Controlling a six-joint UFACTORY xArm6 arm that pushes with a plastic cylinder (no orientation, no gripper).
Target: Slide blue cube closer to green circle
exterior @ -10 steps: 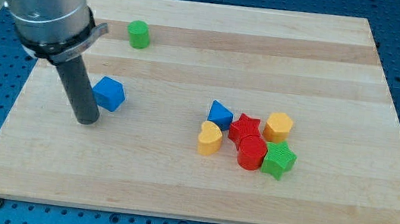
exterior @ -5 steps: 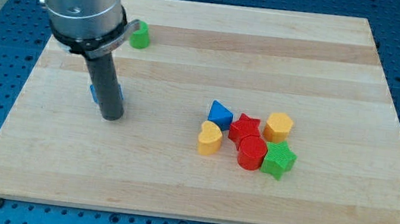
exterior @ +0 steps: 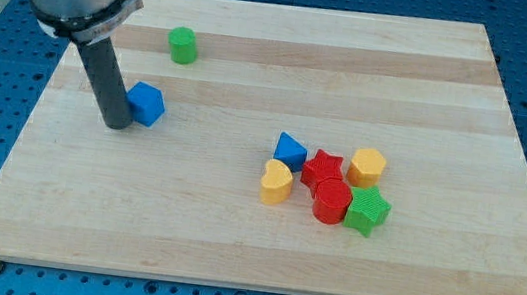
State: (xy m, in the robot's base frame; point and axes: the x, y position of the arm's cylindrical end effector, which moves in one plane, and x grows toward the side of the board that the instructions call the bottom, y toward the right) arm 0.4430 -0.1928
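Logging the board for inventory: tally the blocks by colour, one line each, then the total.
Blue: 2, the blue cube beside my tip, and a blue triangle
Green: 2, the green circle and a green star
Red: 2, and
Yellow: 2, and
Total: 8

On the pale wooden board (exterior: 449,110), a cluster sits at about four o'clock: a blue triangular block (exterior: 290,151), yellow heart block (exterior: 276,181), red star block (exterior: 323,165), red cylinder block (exterior: 330,202), yellow hexagonal block (exterior: 367,166) and green star block (exterior: 368,211).

The wooden board (exterior: 233,234) carries my tip (exterior: 116,124), apparently touching the blue cube (exterior: 146,103), a green circle (exterior: 183,45), and six clustered blocks (exterior: 328,184).
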